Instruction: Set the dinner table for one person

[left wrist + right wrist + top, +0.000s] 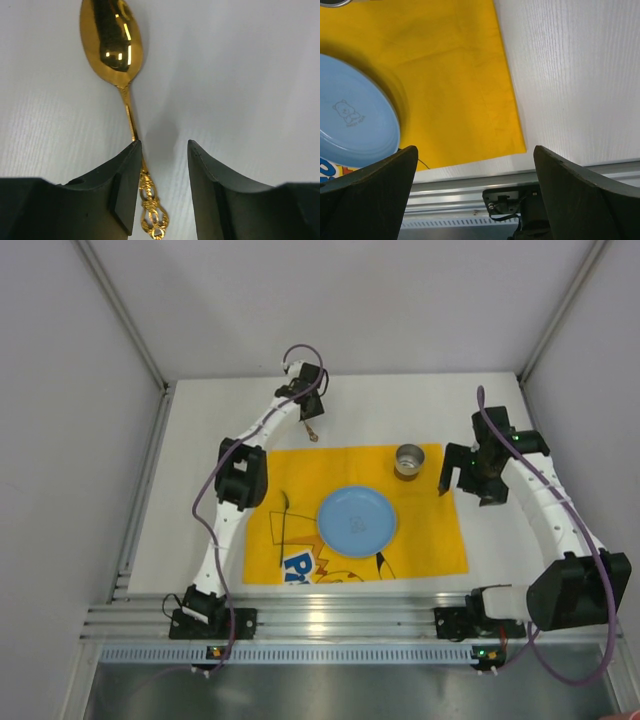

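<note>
Dinner table [400, 405]: white top spanning the work area, aluminium rail along its near edge. Yellow printed placemat [430, 530] lies centred towards the near side, carrying a blue plate [356, 519], a metal cup [409, 461] at its far right corner, and a thin dark utensil [283, 523] left of the plate, type indeterminate. Left gripper [164, 145]: jaws parted, low over the bare table beyond the placemat, straddling the ornate handle of a gold spoon [112, 40] that lies flat; the handle runs against one finger only. Right gripper [475, 150]: jaws spread wide, holding nothing, above the placemat's right edge.
</note>
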